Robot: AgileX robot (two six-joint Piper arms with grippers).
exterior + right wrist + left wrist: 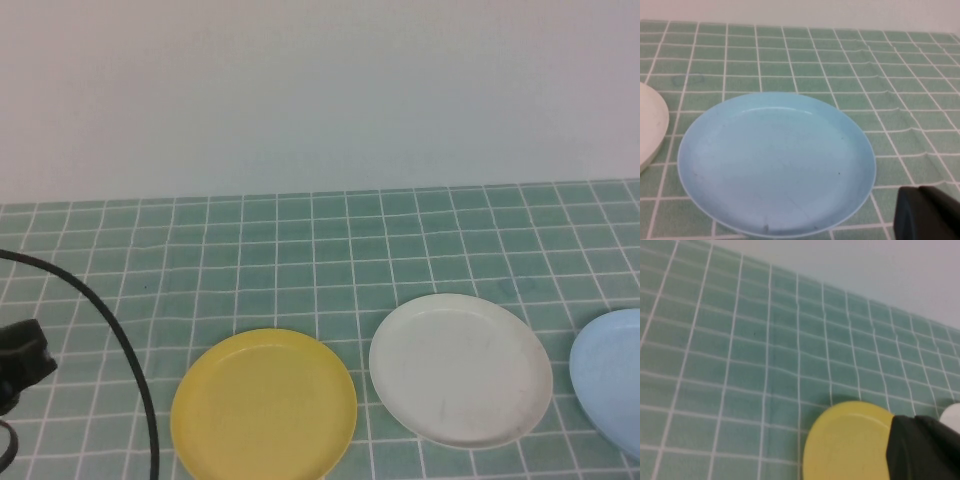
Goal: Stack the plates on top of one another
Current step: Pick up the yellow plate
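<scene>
Three plates are lying flat and separate in a row on the green checked cloth (300, 250): yellow plate (263, 405) left, white plate (460, 368) middle, light blue plate (612, 378) at the right edge. Left gripper (925, 447) is raised high beside the yellow plate, fingers closed, holding nothing, its black cable (120, 350) arcing across the cloth. Right gripper (930, 214) is hanging just beside the blue plate, also closed and empty.

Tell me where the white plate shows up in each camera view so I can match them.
High view: white plate, right of centre, between yellow plate and light blue plate.
Left wrist view: only a sliver at the right edge.
Right wrist view: rim at the left edge.
Shared landmark: the green tiled cloth.
</scene>
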